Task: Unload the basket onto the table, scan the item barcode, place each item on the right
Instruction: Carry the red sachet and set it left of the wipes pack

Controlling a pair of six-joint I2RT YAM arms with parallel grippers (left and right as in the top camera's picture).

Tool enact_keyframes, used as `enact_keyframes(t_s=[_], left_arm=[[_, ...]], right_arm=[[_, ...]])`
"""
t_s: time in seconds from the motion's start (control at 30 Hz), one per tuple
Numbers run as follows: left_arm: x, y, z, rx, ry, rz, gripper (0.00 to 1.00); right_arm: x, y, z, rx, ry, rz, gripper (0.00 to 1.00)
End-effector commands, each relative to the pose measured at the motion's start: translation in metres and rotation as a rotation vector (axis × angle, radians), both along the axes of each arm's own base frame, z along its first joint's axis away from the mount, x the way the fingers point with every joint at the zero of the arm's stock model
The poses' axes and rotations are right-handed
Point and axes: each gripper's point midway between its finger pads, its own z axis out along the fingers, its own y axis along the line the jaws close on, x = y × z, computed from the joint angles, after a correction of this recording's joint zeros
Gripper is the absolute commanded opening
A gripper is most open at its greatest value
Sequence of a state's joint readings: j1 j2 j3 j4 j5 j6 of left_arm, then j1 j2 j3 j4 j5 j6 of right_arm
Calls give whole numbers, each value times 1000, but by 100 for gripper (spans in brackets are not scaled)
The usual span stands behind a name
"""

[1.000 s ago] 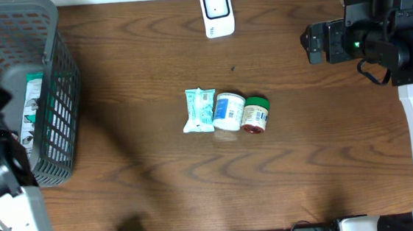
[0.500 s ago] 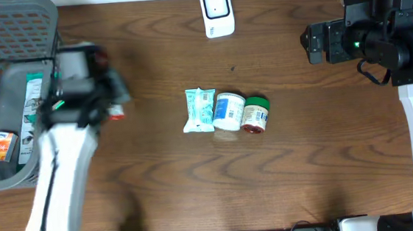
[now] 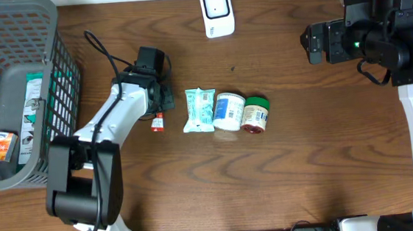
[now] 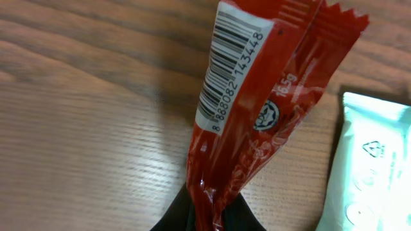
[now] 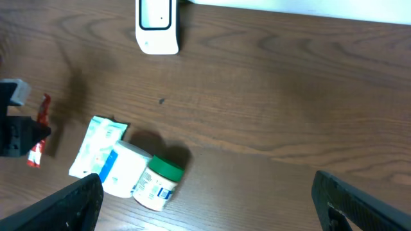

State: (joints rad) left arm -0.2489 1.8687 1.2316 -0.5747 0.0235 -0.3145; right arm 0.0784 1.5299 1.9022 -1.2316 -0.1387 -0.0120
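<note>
Left gripper (image 4: 209,215) shut tight, pinching one end of a red packet (image 4: 257,109). The packet sticks out past the fingertips over the table (image 4: 77,141); can't tell if its far end touches the wood. The barcode (image 4: 231,64) is on a white patch near the far end and faces the wrist camera.

Progress: item grabbed, code exposed, no scan yet by the look of it. The scanner (image 3: 217,11), a white unit, sits well apart from the fingers, ahead and to the right, at the table's far edge. Left to do, I'd say: carry the packet over and turn the code toward the scanner face.

Around: a mint packet (image 3: 199,109) lies just right of the fingers, close to the red one. Beyond it, touching in a row, are a white jar (image 3: 228,111) and a green-lidded jar (image 3: 255,114). These lie beside the straight line to the scanner, not on it; a low swing could clip the mint packet. A basket (image 3: 56,83) with more goods is off to the left.

Right gripper (image 5: 209,202) spread wide, empty, up high and far to the right.
</note>
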Motion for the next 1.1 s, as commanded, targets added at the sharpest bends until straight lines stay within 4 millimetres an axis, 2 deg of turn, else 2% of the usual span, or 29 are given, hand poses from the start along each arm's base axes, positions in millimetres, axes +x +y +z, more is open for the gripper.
enact_keyframes(t_s=[0.0,0.07,0.1,0.13,0.17,0.3,0.5,0.53,0.57,0.6,0.67,0.77,0.93,1.07], left_arm=[[-4,-8,-10,-40,35,-8,7],[-4,-8,-14,-39,39,-8,9],[-4,-8,-16,-38,43,-8,42],[-4,-8,-16,-38,43,-8,55],[-4,-8,-16,-38,43,-9,60],[5,-10,-1,-46,2,-16,72],[21,-14,41,-74,-115,-19,73],[22,-14,45,-76,-128,-18,72],[22,-14,48,-76,-136,-19,64],[23,-14,49,-75,-139,-21,50],[22,-13,47,-74,-132,-21,7],[17,-10,40,-55,-111,-16,7],[10,10,27,46,-97,16,7],[4,14,17,66,-88,21,8]], right_arm=[[0,3,5,-6,-16,17,99],[0,3,5,-6,-16,17,99],[0,3,5,-6,-16,17,99],[0,3,5,-6,-16,17,99],[0,3,5,-6,-16,17,99],[0,3,5,-6,-16,17,99],[0,3,5,-6,-16,17,99],[0,3,5,-6,-16,17,99],[0,3,5,-6,-16,17,99],[0,3,5,-6,-16,17,99],[0,3,5,-6,-16,17,99],[0,3,5,-6,-16,17,99],[0,3,5,-6,-16,17,99],[0,3,5,-6,-16,17,99]])
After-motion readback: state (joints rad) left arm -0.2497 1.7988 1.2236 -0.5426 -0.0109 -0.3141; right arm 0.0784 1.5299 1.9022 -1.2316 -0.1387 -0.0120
